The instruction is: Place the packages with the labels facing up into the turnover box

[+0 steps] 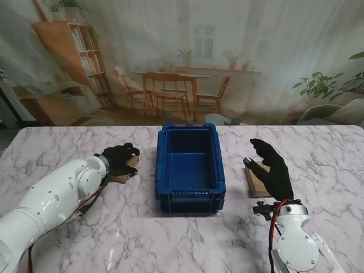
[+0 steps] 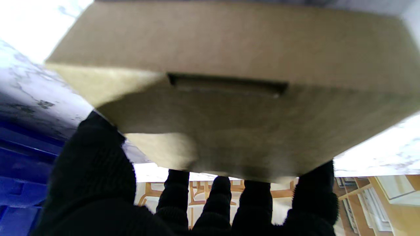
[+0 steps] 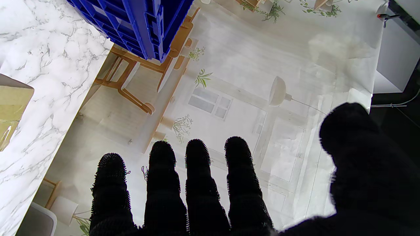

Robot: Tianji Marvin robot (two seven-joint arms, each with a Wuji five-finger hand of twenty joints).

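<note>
Fingers of the left hand are wrapped around a brown box, held at the table's left side, just left of the bin. No label can be made out on it. At centre, the blue bin is seen with nothing inside. On the right, the right hand is spread and grasps nothing, raised over a second box lying flat on the marble.

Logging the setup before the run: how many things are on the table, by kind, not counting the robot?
Cardboard packages: 2, one under the left hand at, one beside the right hand at
Blue turnover box: 1
Total: 3
</note>
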